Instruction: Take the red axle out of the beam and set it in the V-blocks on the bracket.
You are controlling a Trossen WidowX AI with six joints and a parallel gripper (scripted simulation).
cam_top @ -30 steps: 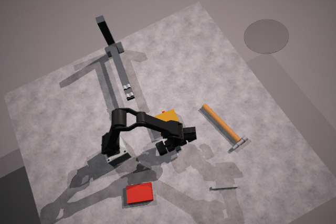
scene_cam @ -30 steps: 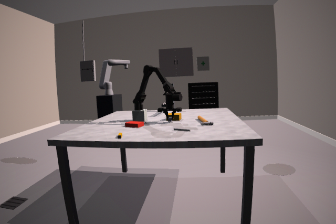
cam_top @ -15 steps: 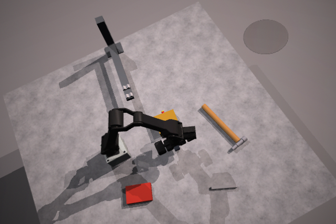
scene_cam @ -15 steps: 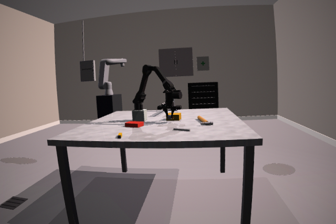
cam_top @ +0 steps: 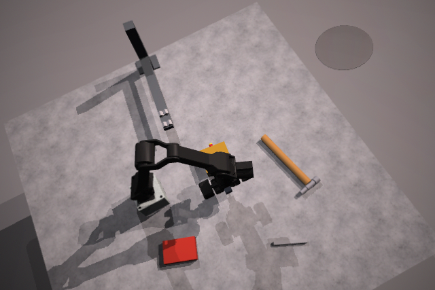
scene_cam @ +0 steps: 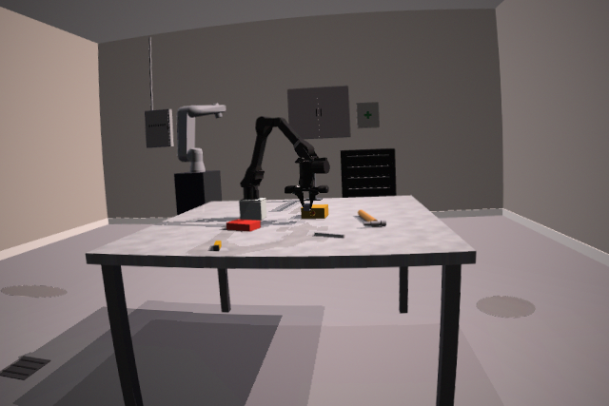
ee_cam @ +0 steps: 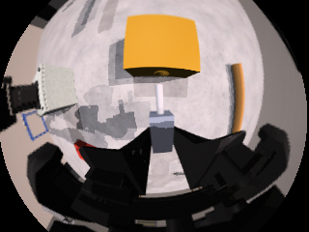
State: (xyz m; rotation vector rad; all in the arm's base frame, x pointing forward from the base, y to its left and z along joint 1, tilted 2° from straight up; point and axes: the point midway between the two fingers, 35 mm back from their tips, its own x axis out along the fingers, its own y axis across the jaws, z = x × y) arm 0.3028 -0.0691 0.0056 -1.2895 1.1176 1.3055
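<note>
— Gripper (cam_top: 218, 188) (scene_cam: 307, 206) (ee_cam: 160, 130) status?
— Clamped on the grey push tool (cam_top: 228, 190) (ee_cam: 161, 131); red axle (cam_top: 211, 145) protrudes from the beam's (cam_top: 215, 147) (scene_cam: 320, 211) (ee_cam: 161, 43) far side. I'd align pin with bore, then push straight.

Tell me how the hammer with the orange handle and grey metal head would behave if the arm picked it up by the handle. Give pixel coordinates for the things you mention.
The orange-handled hammer (cam_top: 286, 159) (scene_cam: 366, 216) (ee_cam: 238, 99) would probably stay stiff, its handle being straight and thick. It would likely dip head-first, since the metal head sits at one end. The rounded handle might twist between the fingers.
</note>
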